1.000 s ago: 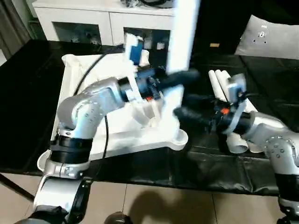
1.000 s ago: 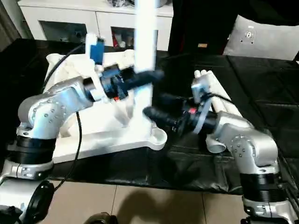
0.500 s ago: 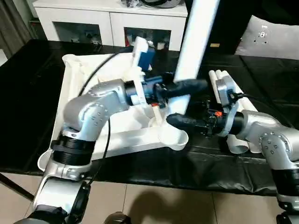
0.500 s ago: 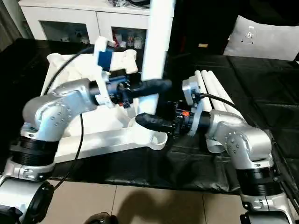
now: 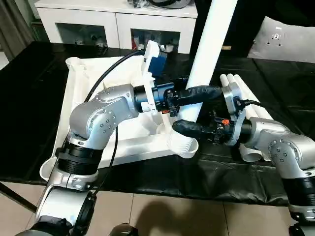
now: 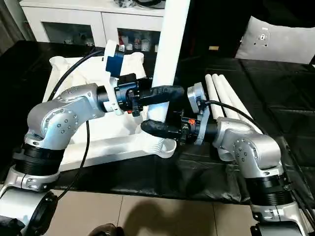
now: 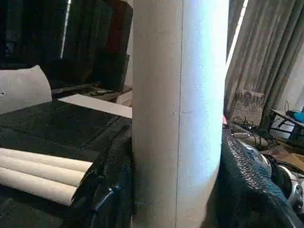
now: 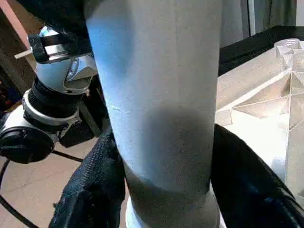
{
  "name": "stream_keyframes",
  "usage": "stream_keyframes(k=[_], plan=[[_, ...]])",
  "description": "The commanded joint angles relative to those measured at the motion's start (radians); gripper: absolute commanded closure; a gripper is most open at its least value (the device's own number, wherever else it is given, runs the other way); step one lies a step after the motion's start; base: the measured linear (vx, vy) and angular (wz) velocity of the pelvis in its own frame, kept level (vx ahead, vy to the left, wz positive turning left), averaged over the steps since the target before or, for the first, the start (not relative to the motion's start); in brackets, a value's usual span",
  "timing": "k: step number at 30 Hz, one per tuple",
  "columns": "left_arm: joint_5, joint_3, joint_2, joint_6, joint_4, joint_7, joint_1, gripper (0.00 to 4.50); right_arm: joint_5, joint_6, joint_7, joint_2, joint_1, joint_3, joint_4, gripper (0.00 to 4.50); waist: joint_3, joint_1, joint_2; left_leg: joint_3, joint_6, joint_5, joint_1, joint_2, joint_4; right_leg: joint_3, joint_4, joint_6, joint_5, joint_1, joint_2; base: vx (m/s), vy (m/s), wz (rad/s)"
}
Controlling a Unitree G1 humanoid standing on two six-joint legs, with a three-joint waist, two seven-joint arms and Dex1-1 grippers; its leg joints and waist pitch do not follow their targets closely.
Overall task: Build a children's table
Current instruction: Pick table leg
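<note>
Both grippers clench the upright leg (image 5: 209,44): left gripper (image 5: 197,93) above right gripper (image 5: 189,129). Head view: threaded end in the tabletop (image 5: 98,73) corner socket (image 5: 183,144). Left wrist: spare legs (image 7: 38,173) beyond.

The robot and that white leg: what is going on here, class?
The robot is fitting a leg into a corner socket of the upturned tabletop. Both grippers have their jaws shut on it: the left gripper higher up, the right gripper just above the socket. The leg stands nearly upright with its threaded end at the socket. Three more legs lie on the black surface by the right arm.
</note>
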Motion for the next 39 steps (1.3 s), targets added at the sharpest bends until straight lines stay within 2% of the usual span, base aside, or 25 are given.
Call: stream_keyframes(k=[1, 7, 9, 11, 14, 22, 23, 26, 29, 34, 39], plan=[[0.005, -0.017, -0.007, -0.013, -0.019, -0.001, 0.002, 2.64, 0.0, -0.002, -0.002, -0.001, -0.023, 0.006, 0.008, 2.35, -0.074, 0.003, -0.014, -0.022, 0.058, -0.046, 0.031, 0.069, -0.053, 0.032, -0.066, -0.268, 0.091, 0.038, -0.091, 0.0, 0.0, 0.0], [0.009, -0.02, -0.013, -0.015, -0.018, 0.006, 0.006, 2.64, -0.009, -0.006, -0.007, 0.004, -0.02, 0.009, 0.006, 2.49, -0.073, 0.003, -0.014, -0.022, 0.059, -0.05, 0.03, 0.068, -0.053, 0.032, -0.067, -0.269, 0.086, 0.038, -0.092, 0.0, 0.0, 0.0], [0.01, -0.02, -0.013, -0.015, -0.018, 0.006, 0.006, 2.64, -0.01, -0.005, -0.008, 0.005, -0.021, 0.008, 0.008, 1.84, -0.074, 0.004, -0.014, -0.022, 0.058, -0.05, 0.03, 0.068, -0.053, 0.032, -0.067, -0.268, 0.082, 0.038, -0.092, 0.0, 0.0, 0.0], [0.011, -0.02, -0.013, -0.015, -0.018, 0.005, 0.006, 2.64, -0.009, -0.002, -0.007, 0.005, -0.022, 0.008, 0.01, 1.84, -0.074, 0.003, -0.013, -0.022, 0.059, -0.047, 0.031, 0.068, -0.052, 0.032, -0.066, -0.269, 0.089, 0.037, -0.091, 0.0, 0.0, 0.0], [0.014, -0.021, -0.013, -0.013, -0.017, 0.0, 0.005, 2.65, -0.008, -0.001, -0.006, 0.007, -0.026, 0.004, 0.016, 1.44, -0.074, 0.003, -0.014, -0.022, 0.059, -0.047, 0.03, 0.068, -0.052, 0.031, -0.066, -0.273, 0.092, 0.039, -0.092, 0.0, 0.0, 0.0], [0.015, -0.024, -0.009, -0.01, -0.018, -0.011, 0.005, 2.65, -0.008, -0.001, -0.007, 0.009, -0.028, -0.002, 0.019, 1.38, -0.075, 0.004, -0.013, -0.022, 0.059, -0.045, 0.03, 0.068, -0.052, 0.031, -0.065, -0.272, 0.096, 0.038, -0.091, 0.0, 0.0, 0.0], [0.016, -0.025, -0.008, -0.01, -0.018, -0.013, 0.005, 2.65, -0.002, 0.004, -0.005, 0.009, -0.027, -0.004, 0.018, 1.66, -0.075, 0.003, -0.013, -0.022, 0.059, -0.047, 0.03, 0.068, -0.051, 0.032, -0.066, -0.272, 0.095, 0.038, -0.091, 0.0, 0.0, 0.0], [0.017, -0.028, -0.005, -0.011, -0.018, -0.014, 0.005, 2.65, 0.009, 0.014, 0.001, 0.009, -0.027, -0.008, 0.016, 1.77, -0.075, 0.003, -0.011, -0.023, 0.061, -0.047, 0.03, 0.068, -0.052, 0.031, -0.065, -0.273, 0.097, 0.038, -0.091, 0.0, 0.0, 0.0], [0.018, -0.029, -0.004, -0.011, -0.018, -0.014, 0.005, 2.65, 0.012, 0.018, 0.004, 0.008, -0.027, -0.009, 0.016, 2.15, -0.075, 0.004, -0.012, -0.022, 0.059, -0.048, 0.03, 0.068, -0.052, 0.031, -0.065, -0.274, 0.096, 0.038, -0.091, 0.0, 0.0, 0.0], [0.019, -0.029, -0.004, -0.012, -0.017, -0.013, 0.005, 2.65, 0.011, 0.021, 0.001, 0.008, -0.027, -0.007, 0.017, 2.44, -0.075, 0.004, -0.012, -0.022, 0.057, -0.049, 0.03, 0.068, -0.052, 0.031, -0.065, -0.274, 0.095, 0.038, -0.092, 0.0, 0.0, 0.0], [0.023, -0.023, -0.016, -0.002, -0.013, 0.023, 0.004, 2.65, 0.005, 0.018, -0.031, 0.025, -0.027, -0.016, 0.028, 2.49, -0.075, 0.003, -0.01, -0.023, 0.052, -0.055, 0.031, 0.068, -0.052, 0.031, -0.065, -0.274, 0.089, 0.038, -0.091, 0.0, 0.0, 0.0]])
